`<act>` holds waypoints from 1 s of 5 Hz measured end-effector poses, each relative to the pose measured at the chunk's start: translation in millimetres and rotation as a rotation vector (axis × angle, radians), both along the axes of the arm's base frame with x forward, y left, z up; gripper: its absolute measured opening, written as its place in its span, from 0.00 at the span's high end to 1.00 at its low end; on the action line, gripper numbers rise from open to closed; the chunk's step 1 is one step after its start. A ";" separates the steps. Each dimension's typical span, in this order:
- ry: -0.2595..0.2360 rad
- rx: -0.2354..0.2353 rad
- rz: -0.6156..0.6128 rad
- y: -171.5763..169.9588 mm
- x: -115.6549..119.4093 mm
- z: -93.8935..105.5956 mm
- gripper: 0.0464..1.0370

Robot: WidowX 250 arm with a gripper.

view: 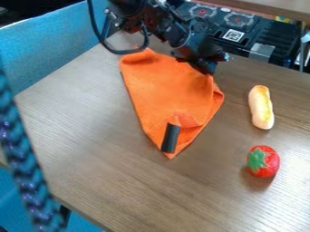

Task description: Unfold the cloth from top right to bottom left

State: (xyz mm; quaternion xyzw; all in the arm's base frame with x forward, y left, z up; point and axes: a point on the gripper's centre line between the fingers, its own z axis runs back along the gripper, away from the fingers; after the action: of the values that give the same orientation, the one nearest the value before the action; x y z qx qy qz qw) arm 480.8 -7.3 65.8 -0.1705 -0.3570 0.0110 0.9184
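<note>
camera view: the black gripper (pixel 207 67) is seen at the upper middle, at the upper right edge of the orange cloth (pixel 160 90). it is pressed together, and the cloth's corner is gripped by it. the arm (pixel 167 27) is brought in from the top edge, with a black cable (pixel 145 41) looped at its left side.

the cloth is laid on the wooden table (pixel 109 149), just left of and below the gripper, through the upper middle of the view. its broad end is set at the top and its narrow tip is pointed toward the bottom; its long axis is run downward, slightly to the right. a small raised fold is shown near the tip, beside a dark bar-shaped piece (pixel 171 138) whose long axis is nearly in line with the cloth's.

to the right, a pale, yellow-topped toy loaf (pixel 261 108) is placed lengthwise up and down the view, and below it a red toy strawberry (pixel 263 161) with green leaves. behind, a black stove-like unit (pixel 257 41) is seen; at upper left, a blue padded surface (pixel 51 41).
</note>
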 end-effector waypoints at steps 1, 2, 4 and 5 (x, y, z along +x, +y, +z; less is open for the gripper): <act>-0.003 -0.028 -0.026 0.4 -3.0 -0.2 1.00; -0.004 -0.079 -0.034 8.4 -9.6 -2.2 1.00; -0.084 -0.181 -0.045 35.2 -39.9 12.8 1.00; -0.088 -0.210 -0.038 47.1 -55.6 11.7 1.00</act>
State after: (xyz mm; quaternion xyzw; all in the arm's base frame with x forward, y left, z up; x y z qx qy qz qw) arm 425.2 39.9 77.5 -0.2728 -0.3905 0.0236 0.8789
